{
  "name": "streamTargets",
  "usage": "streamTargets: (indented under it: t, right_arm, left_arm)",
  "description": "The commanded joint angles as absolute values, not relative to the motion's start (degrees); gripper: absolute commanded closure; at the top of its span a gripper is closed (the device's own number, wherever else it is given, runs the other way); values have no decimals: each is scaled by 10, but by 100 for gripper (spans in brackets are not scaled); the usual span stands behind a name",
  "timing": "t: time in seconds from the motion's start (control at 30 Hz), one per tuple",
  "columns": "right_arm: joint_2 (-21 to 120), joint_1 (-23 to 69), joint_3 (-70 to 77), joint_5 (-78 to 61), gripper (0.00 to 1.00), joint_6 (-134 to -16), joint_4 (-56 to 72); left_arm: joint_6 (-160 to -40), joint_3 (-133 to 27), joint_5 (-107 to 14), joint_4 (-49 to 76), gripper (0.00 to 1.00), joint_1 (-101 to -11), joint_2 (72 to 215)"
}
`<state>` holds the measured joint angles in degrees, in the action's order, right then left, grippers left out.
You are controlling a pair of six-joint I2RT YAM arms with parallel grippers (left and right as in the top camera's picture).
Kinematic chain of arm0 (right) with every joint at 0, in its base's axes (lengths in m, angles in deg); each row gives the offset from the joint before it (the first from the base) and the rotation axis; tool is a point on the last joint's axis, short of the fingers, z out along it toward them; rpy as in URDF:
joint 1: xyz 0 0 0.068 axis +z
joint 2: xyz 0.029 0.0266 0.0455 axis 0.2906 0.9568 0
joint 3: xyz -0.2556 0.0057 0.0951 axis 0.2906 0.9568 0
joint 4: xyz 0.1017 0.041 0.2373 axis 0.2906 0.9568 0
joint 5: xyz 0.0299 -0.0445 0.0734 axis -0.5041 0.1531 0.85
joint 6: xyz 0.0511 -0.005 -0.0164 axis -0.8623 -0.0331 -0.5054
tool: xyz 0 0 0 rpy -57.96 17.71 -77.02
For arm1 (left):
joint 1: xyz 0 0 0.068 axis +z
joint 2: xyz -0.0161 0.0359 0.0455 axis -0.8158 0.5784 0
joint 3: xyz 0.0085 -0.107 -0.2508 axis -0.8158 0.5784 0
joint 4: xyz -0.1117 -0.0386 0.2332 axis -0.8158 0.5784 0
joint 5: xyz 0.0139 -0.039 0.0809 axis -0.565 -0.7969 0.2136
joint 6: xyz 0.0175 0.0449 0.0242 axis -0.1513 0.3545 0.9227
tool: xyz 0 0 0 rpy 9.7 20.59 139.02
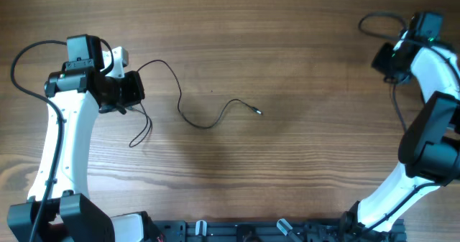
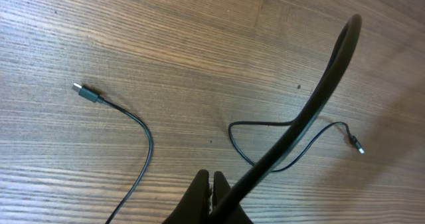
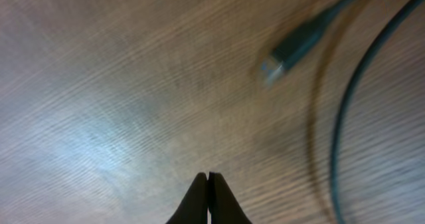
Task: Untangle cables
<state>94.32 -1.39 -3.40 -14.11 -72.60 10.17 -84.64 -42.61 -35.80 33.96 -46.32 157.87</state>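
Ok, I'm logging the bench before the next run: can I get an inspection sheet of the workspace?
Surface: wooden table, grain visible.
Job's things: long cable held by left gripper, snaking mid-table, plug free; second cable at the table's right side.
Clutter: nothing seen.
Grippers: left gripper shut on long cable; right gripper shut on second cable.
Cables: arm wiring loops beside the left arm; blurred plug lies near right gripper.
Surroundings: dark rail along the table's near edge.

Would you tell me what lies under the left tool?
A cable trails across the table and passes beneath the left tool; where it runs underneath is covered.
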Motion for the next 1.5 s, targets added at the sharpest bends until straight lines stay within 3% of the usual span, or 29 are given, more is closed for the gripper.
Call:
streamTargets:
  t: [0.0, 0.37, 0.67, 0.97, 1.2, 1.3, 1.37, 1.4, 1.43, 1.47]
  right_arm:
    - [950, -11, 8, -159, 96, -709, 67]
    - [952, -24, 78, -284, 96, -716, 7]
    - [1000, -160, 86, -290, 96, -797, -17]
    - [1008, -322, 86, -212, 96, -835, -43]
    - [1008, -341, 86, -175, 96, -841, -52]
    - [1007, -330, 84, -47, 92, -801, -86]
    - [1007, -294, 74, -3, 73, -753, -92]
    - [1005, -246, 62, 9, 29, -730, -88]
    - [1003, -223, 57, 9, 0, -714, -86]
    - [999, -189, 49, 8, 0, -685, -83]
  left_arm:
    - [-840, -424, -368, 338, 96, -466, 1578]
    - [-840, -424, -378, 340, 96, -466, 1578]
    - [-840, -424, -378, 342, 96, -466, 1578]
    - [-840, -424, -378, 342, 96, -466, 1578]
    - [-840, -424, -378, 342, 96, -466, 1578]
    - [-839, -424, -378, 342, 96, -466, 1578]
    - [-839, -424, -378, 342, 96, -466, 1578]
    - [-839, -424, -378, 342, 96, -466, 1578]
    - [-839, -424, -378, 342, 96, -466, 1578]
    - [-839, -424, -378, 342, 96, -466, 1578]
